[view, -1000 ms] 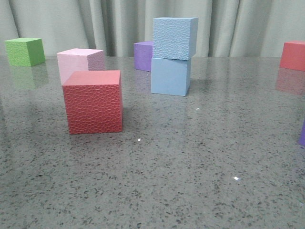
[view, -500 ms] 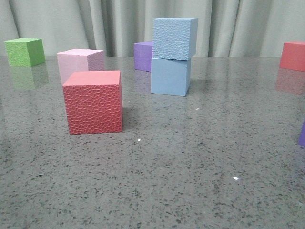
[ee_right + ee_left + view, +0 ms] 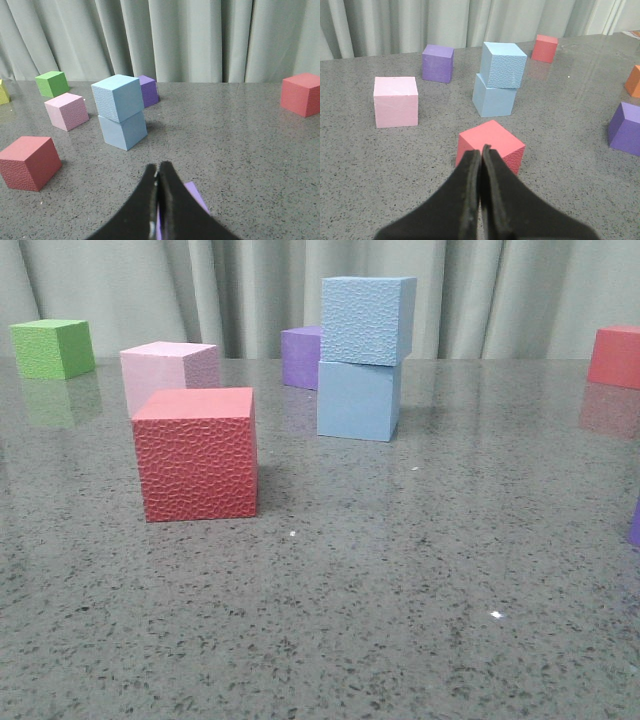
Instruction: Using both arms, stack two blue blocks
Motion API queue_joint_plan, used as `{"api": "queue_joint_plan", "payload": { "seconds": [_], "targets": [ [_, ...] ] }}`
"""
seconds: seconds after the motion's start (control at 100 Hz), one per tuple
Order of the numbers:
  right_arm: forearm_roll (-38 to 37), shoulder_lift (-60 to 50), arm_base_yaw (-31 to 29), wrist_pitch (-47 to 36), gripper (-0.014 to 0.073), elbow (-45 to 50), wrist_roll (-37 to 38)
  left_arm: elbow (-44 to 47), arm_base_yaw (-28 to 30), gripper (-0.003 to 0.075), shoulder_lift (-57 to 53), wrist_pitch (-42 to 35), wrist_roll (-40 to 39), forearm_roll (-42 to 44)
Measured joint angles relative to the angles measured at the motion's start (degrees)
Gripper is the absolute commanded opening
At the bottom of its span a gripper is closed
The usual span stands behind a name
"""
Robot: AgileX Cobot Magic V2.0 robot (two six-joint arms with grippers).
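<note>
The pebbled blue block (image 3: pixel 366 320) sits on top of the smooth blue block (image 3: pixel 357 400) at the middle back of the table, turned slightly on it. The stack also shows in the left wrist view (image 3: pixel 503 64) and in the right wrist view (image 3: pixel 118 98). Neither gripper shows in the front view. My left gripper (image 3: pixel 481 150) is shut and empty, held back above the table in front of the red cube (image 3: pixel 491 146). My right gripper (image 3: pixel 158 166) is shut and empty, well back from the stack, above a purple cube (image 3: pixel 197 197).
A pebbled red cube (image 3: pixel 196 453) stands front left, a pink cube (image 3: pixel 165 372) behind it, a green cube (image 3: pixel 52 348) far left. A purple cube (image 3: pixel 301 356) stands behind the stack. Another red cube (image 3: pixel 616 356) is far right, an orange cube (image 3: pixel 633 81) and a purple cube (image 3: pixel 626 128) to the right.
</note>
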Motion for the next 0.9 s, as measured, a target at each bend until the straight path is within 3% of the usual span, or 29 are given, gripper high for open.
{"api": "queue_joint_plan", "payload": {
  "seconds": [0.74, 0.9],
  "targets": [
    [-0.09, 0.00, 0.00, -0.11, -0.0070, 0.00, 0.00, 1.46, 0.00, -0.0019, 0.00, -0.36, 0.00, 1.56],
    [-0.09, 0.00, 0.00, -0.11, -0.0070, 0.00, 0.00, 3.18, 4.81, -0.0019, -0.37, -2.53, 0.00, 1.18]
  ]
}}
